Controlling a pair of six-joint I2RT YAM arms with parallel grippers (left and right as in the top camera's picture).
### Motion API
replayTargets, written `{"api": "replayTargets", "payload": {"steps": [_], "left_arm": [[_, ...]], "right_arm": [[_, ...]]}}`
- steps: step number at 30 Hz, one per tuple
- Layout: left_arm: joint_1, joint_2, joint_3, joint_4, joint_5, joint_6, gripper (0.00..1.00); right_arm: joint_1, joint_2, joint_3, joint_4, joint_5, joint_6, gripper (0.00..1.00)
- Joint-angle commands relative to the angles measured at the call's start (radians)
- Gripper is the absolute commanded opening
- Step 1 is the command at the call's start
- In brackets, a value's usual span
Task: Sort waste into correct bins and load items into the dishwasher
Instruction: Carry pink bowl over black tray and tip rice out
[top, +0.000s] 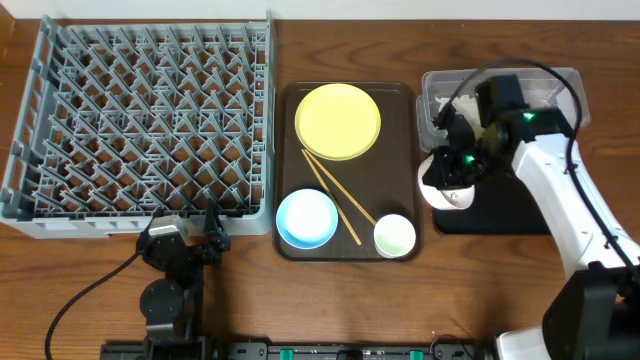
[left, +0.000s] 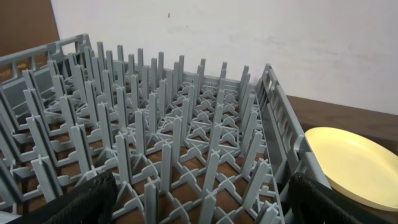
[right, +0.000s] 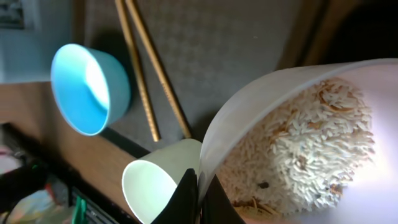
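white bowl (right: 261, 106) full of beige rice crumbs (right: 311, 149), rim tight in right pincer (right: 200, 194)

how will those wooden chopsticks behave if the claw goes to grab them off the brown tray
The chopsticks look thin and stiff, so they are probably very light and unlikely to bend. They lie flat on the brown tray, so pinching one may be fiddly, and it could skid or roll. A push might knock them into the light blue bowl beside them.
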Motion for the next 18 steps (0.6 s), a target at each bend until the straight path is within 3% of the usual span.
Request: {"api": "replayTargets", "payload": {"steps": [1, 11, 18], "left_arm": [[0.004, -0.005, -0.019, -0.038, -0.009, 0.006, 0.89], [0.004, -0.005, -0.019, -0.038, -0.009, 0.006, 0.89], [0.004, -0.005, -0.019, -0.038, -0.009, 0.006, 0.89]], "right_arm": [[-0.075, -0.031, -0.050, 0.022, -0.210, -0.116, 0.01], [-0.328, -0.031, -0.167, 0.037, -0.565, -0.313, 0.01], [-0.454, -0.031, -0.249, 0.138, -0.729, -0.319, 0.01]]}}
